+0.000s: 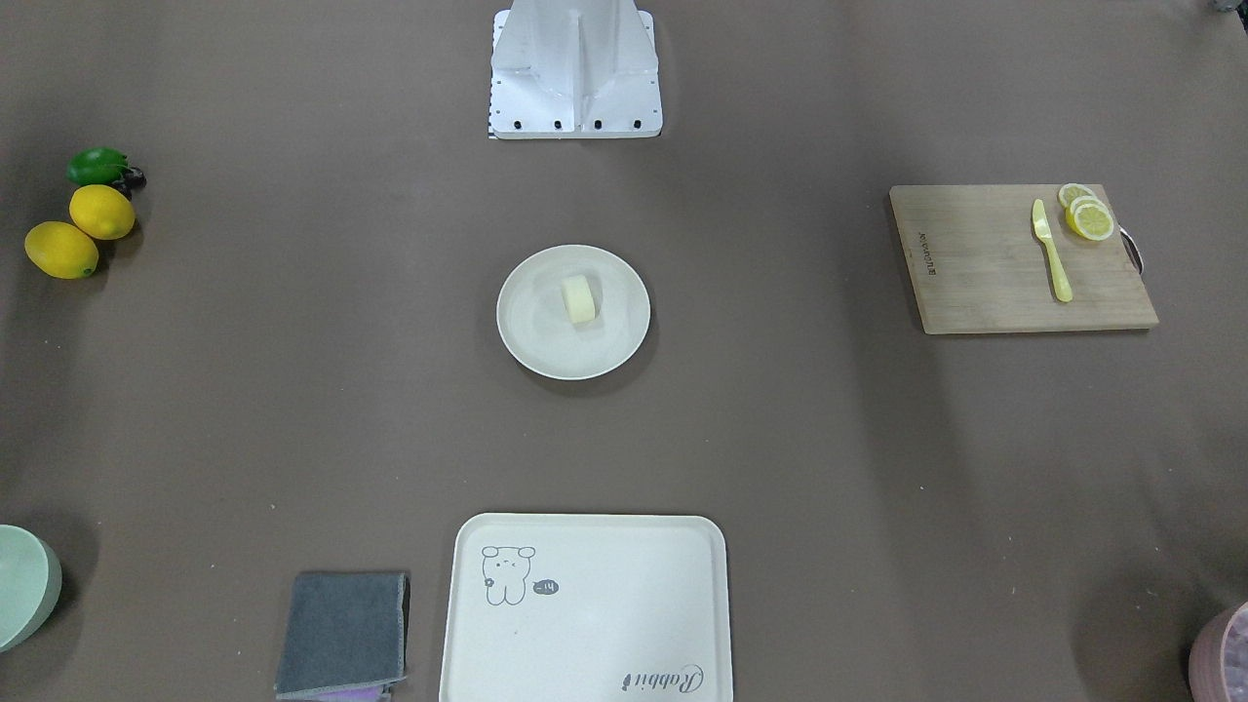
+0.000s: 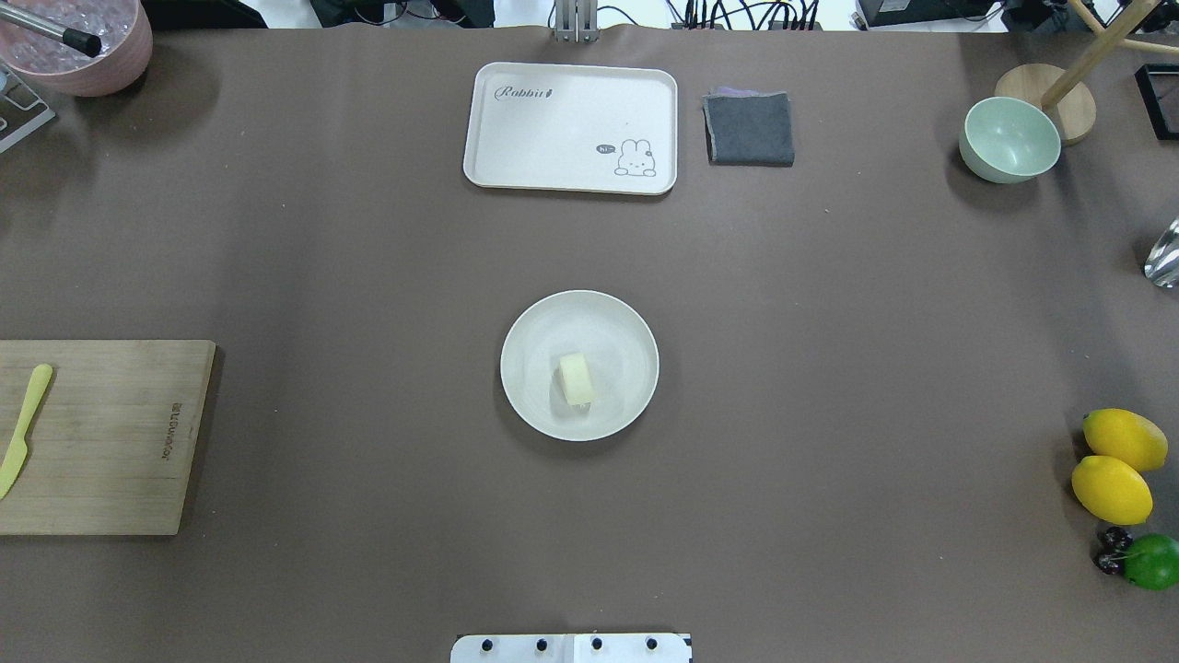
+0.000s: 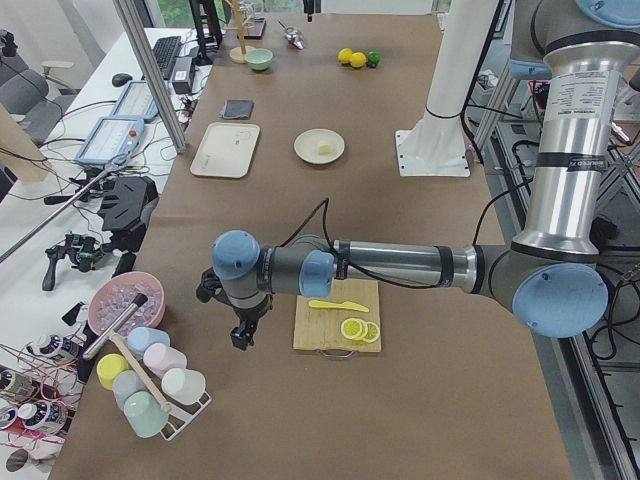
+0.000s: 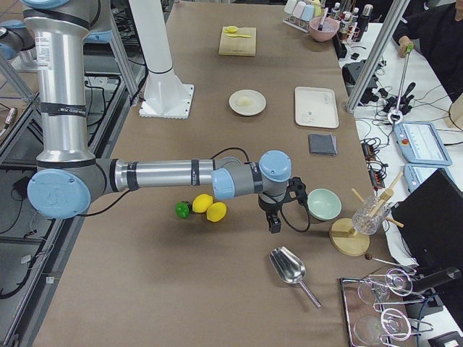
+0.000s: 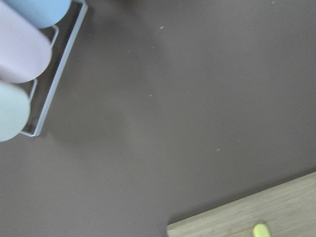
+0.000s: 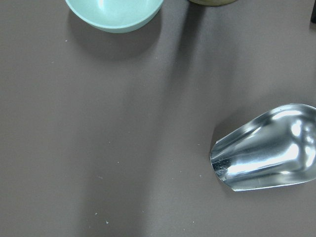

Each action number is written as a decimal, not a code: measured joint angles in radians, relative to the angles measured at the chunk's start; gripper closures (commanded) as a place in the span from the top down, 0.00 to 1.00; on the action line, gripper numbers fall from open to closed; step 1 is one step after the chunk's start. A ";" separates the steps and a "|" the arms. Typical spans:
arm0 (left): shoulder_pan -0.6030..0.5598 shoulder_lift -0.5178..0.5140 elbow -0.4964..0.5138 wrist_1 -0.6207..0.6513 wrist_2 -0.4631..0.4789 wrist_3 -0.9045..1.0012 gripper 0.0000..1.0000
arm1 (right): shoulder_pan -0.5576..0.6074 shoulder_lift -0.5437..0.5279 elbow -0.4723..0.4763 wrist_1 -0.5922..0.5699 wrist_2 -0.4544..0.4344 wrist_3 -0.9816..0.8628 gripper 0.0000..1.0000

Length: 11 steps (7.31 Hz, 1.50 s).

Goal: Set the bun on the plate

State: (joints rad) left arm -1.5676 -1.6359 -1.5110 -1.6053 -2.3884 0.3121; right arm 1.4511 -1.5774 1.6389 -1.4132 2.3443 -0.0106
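Observation:
The pale cream bun [image 1: 578,298] [image 2: 576,378] lies on the round cream-white plate [image 1: 522,336] [image 2: 530,410] at the middle of the table, a little off the plate's centre. Nothing touches it. My left gripper [image 3: 240,336] hangs far from the plate at the table's left end, between the cutting board and a cup rack; it is open. My right gripper [image 4: 275,223] hangs at the opposite end, between the lemons and the green bowl; it is open too. Neither wrist view shows its own fingers.
A wooden cutting board [image 1: 1014,263] carries lemon slices [image 1: 1087,214] and a yellow knife [image 1: 1051,252]. A rabbit tray [image 2: 571,129], grey cloth [image 2: 749,129] and green bowl [image 2: 1009,140] line the far edge. Lemons [image 2: 1113,465], a lime [image 2: 1151,562] and a metal scoop [image 6: 266,150] lie at the right end.

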 measured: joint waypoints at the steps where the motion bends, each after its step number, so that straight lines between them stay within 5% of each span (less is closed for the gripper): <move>1: -0.010 0.012 0.017 -0.003 -0.014 0.015 0.98 | 0.007 -0.003 0.003 0.000 0.005 0.001 1.00; 5: -0.017 0.028 0.004 -0.015 -0.025 0.017 0.98 | 0.024 -0.017 0.009 -0.001 0.020 0.009 1.00; 8: -0.007 0.020 -0.105 0.025 0.052 -0.123 0.98 | 0.028 -0.031 0.010 0.000 0.021 0.011 1.00; 11: -0.001 0.048 -0.152 0.026 -0.024 -0.270 0.98 | 0.031 -0.044 0.009 0.000 0.020 0.011 1.00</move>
State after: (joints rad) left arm -1.5690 -1.5882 -1.6629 -1.5794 -2.4124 0.0420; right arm 1.4817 -1.6216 1.6480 -1.4128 2.3644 0.0007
